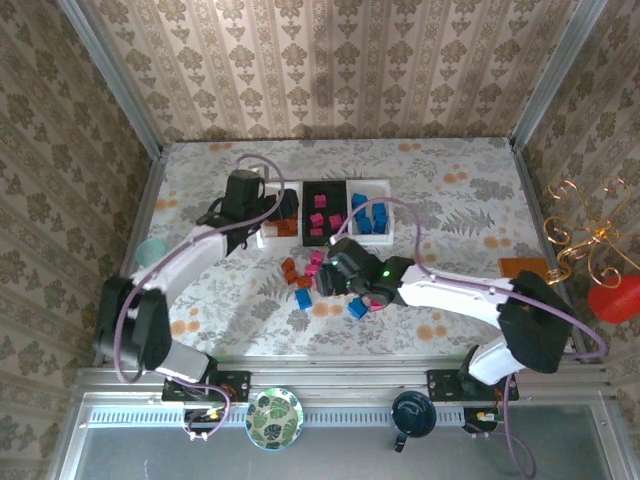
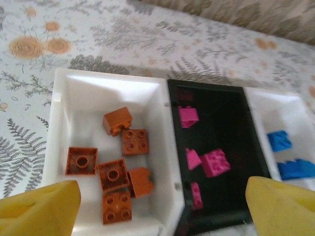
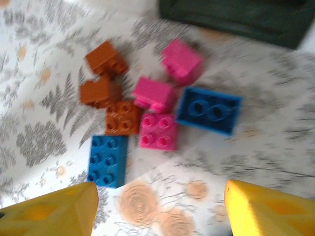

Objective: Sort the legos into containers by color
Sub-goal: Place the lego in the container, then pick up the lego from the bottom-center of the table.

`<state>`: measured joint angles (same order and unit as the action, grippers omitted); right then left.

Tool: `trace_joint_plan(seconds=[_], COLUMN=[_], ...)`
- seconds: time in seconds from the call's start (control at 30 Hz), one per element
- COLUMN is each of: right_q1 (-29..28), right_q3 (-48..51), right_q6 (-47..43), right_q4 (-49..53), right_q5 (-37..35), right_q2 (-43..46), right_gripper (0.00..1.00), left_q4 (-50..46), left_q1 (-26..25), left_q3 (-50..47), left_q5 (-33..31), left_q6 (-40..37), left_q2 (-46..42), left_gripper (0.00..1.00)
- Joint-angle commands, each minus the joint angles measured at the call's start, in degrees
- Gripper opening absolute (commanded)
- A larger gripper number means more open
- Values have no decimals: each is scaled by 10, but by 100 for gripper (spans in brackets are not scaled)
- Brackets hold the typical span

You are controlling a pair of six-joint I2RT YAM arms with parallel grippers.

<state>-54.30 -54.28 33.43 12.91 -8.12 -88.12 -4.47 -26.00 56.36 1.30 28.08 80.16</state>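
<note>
Right gripper: jaws are held wide, nothing is gripped; it is poised over the desk.
Just ahead: the legos are clustered loose, most of them touching.
Nearest brick: a blue brick lies ahead and left of centre, long axis pointing away, short side across the jaws.
Room: tight at its far end, where an orange brick touches.
Beyond: the black container is seen past the pile.
Left gripper: spread wide and empty above the white container; the right arm is judged nearer.
</note>
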Motion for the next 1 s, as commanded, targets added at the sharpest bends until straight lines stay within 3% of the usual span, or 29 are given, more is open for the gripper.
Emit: trace_joint_plan(seconds=[0.0,0.2,0.4,0.73,0.97], right_q1=[-36,-71,-77,-78,-77], right_q3=[-37,-96,-140,-173,-124], right_q6=[-4,-6,-6,-16,-54], right_q4=[-1,14,54,76,13], right_q5=[17,-1,-40,-71,-1], right_q2=[-57,-144,-201,-256,-205], right_gripper=[70,70,66,56,33], left_q4=[2,-41,-79,-93,-97], left_q1=[-21,-26,-26,-26,-23], left_q3=[-63,-179,-253,-286,-290], left_q5=[-8,-61,-78,-62,-50], left_q6=[13,32,53,64,63], left_q2=[-87,-267,-386,-404,-404], left_gripper=[98,100,100,100,100])
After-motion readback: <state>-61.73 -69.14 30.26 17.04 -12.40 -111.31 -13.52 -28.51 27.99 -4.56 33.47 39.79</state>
